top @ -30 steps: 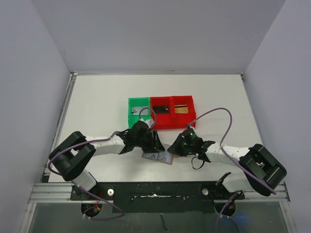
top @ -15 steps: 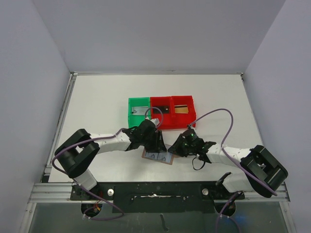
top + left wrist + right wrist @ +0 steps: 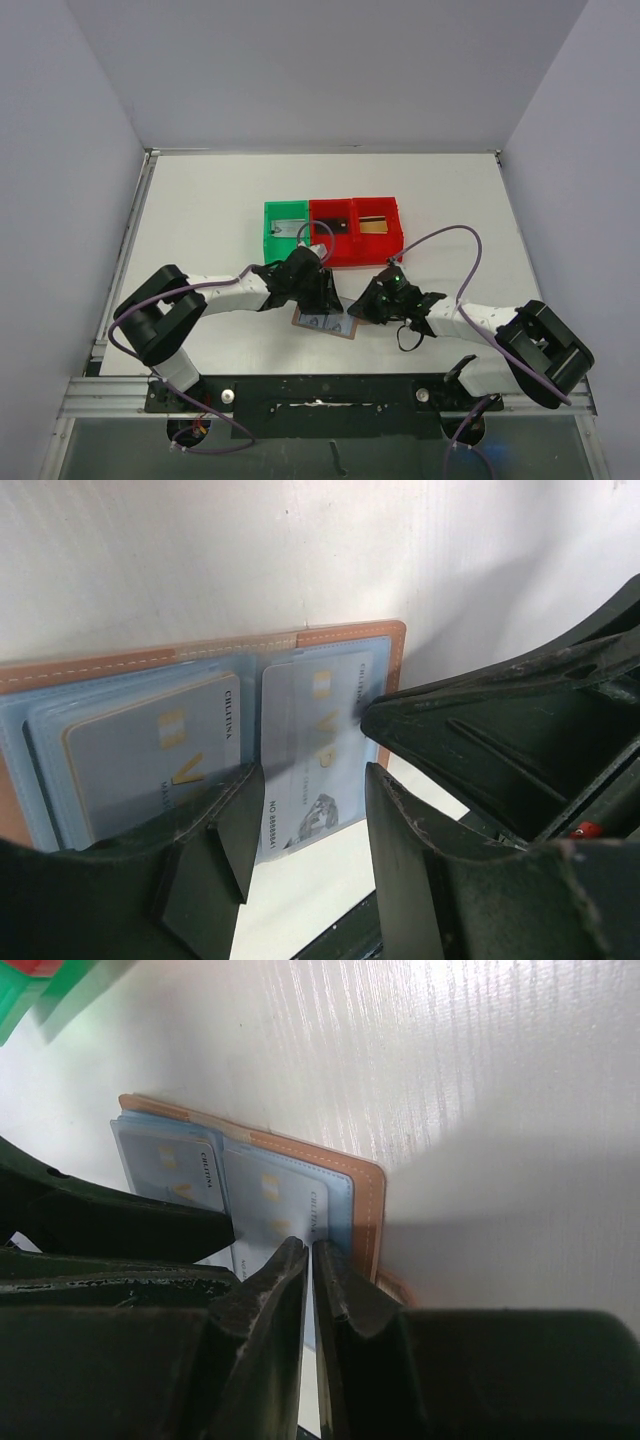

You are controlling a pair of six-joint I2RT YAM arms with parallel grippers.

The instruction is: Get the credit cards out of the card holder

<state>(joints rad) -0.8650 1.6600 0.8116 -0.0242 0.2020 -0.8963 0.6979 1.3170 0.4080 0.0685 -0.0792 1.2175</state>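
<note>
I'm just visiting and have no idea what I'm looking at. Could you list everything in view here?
card holder: one, brown with pale blue pockets, lying open on the table between the arms
cards: at least two, pale, in the holder's pockets
green bin: one, behind the holder
red bins: two, right of the green bin
table: one, white
cables: purple, looping from each arm
left fingers: black, apart, over one of the cards
right fingers: black, nearly together, at the holder's right edge
</note>
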